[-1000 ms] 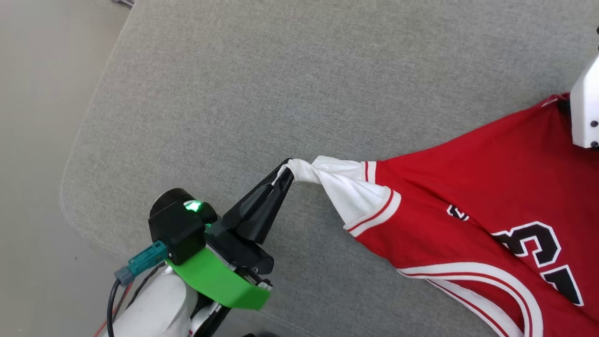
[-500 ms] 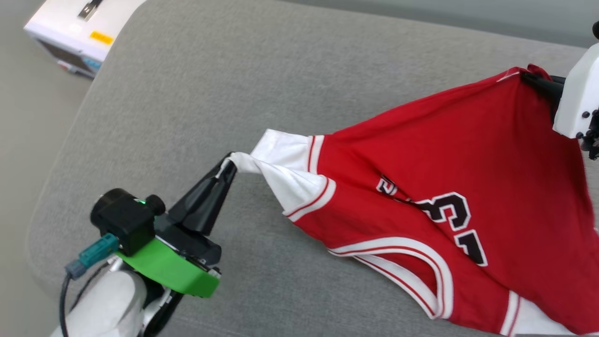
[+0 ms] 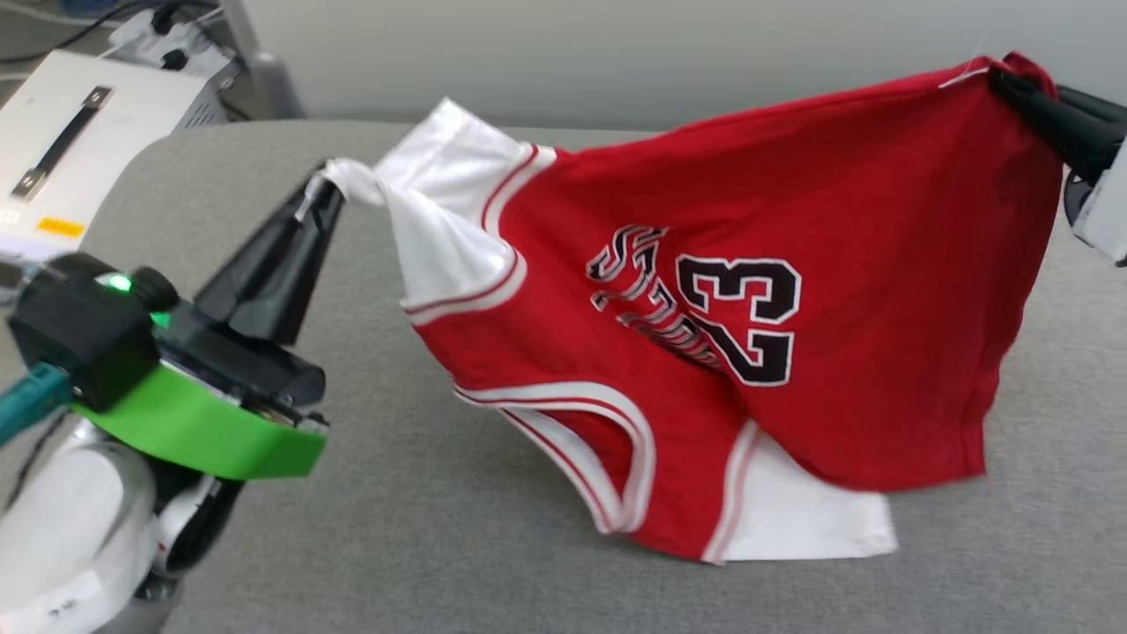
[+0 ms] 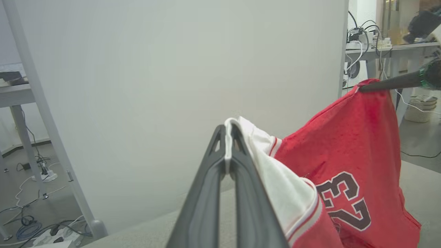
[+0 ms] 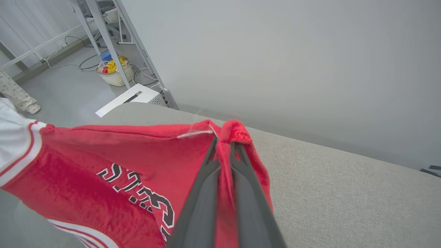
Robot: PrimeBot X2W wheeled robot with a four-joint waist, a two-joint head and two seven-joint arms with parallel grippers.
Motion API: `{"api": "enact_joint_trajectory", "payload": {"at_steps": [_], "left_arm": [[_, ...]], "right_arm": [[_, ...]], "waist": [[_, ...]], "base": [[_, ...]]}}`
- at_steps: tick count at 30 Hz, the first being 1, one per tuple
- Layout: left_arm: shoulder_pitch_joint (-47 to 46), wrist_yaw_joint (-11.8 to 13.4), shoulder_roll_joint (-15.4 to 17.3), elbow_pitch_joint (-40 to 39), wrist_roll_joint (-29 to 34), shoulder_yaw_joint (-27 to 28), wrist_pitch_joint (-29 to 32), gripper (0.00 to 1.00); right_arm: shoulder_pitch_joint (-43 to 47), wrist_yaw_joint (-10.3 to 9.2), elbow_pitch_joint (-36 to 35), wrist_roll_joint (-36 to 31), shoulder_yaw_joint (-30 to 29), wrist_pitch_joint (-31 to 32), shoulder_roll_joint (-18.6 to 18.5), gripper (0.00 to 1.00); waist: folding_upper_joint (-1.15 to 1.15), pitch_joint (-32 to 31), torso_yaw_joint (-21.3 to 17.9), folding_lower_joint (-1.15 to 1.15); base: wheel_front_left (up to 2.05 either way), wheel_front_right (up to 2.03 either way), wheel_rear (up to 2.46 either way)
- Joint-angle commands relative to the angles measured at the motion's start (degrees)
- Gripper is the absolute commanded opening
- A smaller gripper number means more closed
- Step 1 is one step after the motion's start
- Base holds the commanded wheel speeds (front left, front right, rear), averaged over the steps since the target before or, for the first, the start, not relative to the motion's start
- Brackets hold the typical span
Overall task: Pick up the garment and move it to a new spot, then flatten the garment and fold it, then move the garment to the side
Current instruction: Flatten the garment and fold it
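Up over the grey cushion (image 3: 423, 546), the garment (image 3: 845, 211) hangs stretched between both arms, and its bottom edge seems to touch the fabric. The left gripper (image 3: 324, 180) is pinched tight on a white sleeve and the right gripper (image 3: 1008, 81) is clamped on a red corner, probably to spread it out for the move. Far left on the floor (image 5: 62, 93), a pale basket (image 5: 116, 76) holds yellow and red stuff.
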Motion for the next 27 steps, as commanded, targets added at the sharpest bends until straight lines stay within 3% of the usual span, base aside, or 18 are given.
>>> {"api": "enact_joint_trajectory", "payload": {"at_steps": [1, 8, 14, 21, 27], "left_arm": [[-2.0, 0.9, 0.7, -1.2, -0.8, 1.0, 0.6, 0.0], [-10.1, 1.6, 3.6, -5.3, -1.7, 4.9, 4.9, 0.0], [-20.8, -0.1, 5.7, -4.7, -3.0, 6.3, 9.4, 0.0], [-36.2, -3.5, 7.8, 3.9, -5.3, 5.9, 14.2, 0.0], [-52.3, -5.1, 9.5, 13.8, -5.3, 1.7, 17.2, 0.0]], "right_arm": [[0.7, -0.04, -1.6, -0.1, -0.9, 0.1, 0.2, 0.0], [-1.2, -0.04, -9.1, -2.2, -3.9, 1.4, 2.8, 0.0], [-6.1, -0.04, -11.4, -5.5, -5.5, 0.8, 4.9, 0.0], [-14.7, -0.04, -7.8, -10.0, -6.2, -3.4, 5.5, 0.0], [-24.4, -0.04, 0.2, -14.3, -5.2, -9.8, 4.9, 0.0]], "waist": [[0.0, -2.7, -4.1, 0.0], [0.0, 0.9, -6.6, 0.0], [0.0, 6.2, -7.5, 0.0], [0.0, 14.4, -7.9, 0.0], [0.0, 21.4, -8.8, 0.0]], "base": [[0.0, 0.0, 0.0], [0.0, 0.0, 0.0], [0.0, 0.0, 0.0], [0.0, 0.0, 0.0], [0.0, 0.0, 0.0]]}}
